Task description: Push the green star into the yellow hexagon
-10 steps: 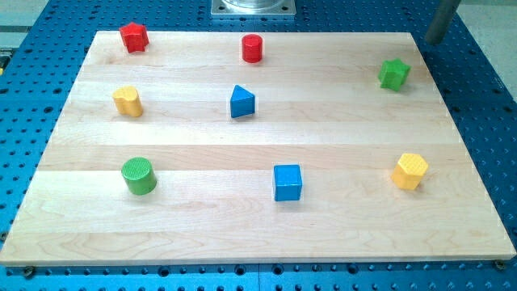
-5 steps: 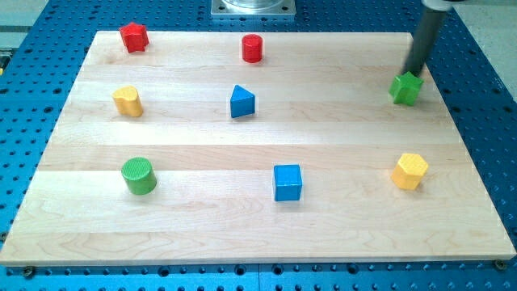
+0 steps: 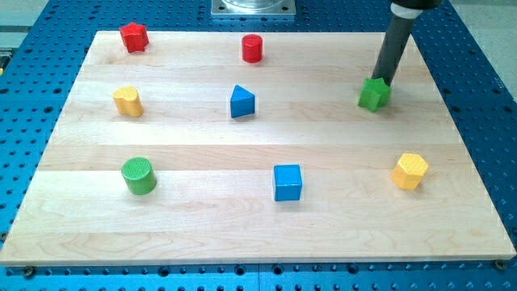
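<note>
The green star (image 3: 373, 94) lies on the wooden board at the view's upper right. My tip (image 3: 382, 79) touches the star's upper right side. The rod rises from there to the view's top edge. The yellow hexagon (image 3: 410, 170) sits near the board's right edge, below and to the right of the star, well apart from it.
Also on the wooden board (image 3: 202, 226): a red star (image 3: 133, 36) at top left, a red cylinder (image 3: 253, 48), a yellow heart (image 3: 128, 102), a blue triangle (image 3: 241, 102), a green cylinder (image 3: 139, 175) and a blue cube (image 3: 287, 182).
My tip slid across from the view's top right to the green star and has pushed it left and slightly down. The other blocks have not moved.
</note>
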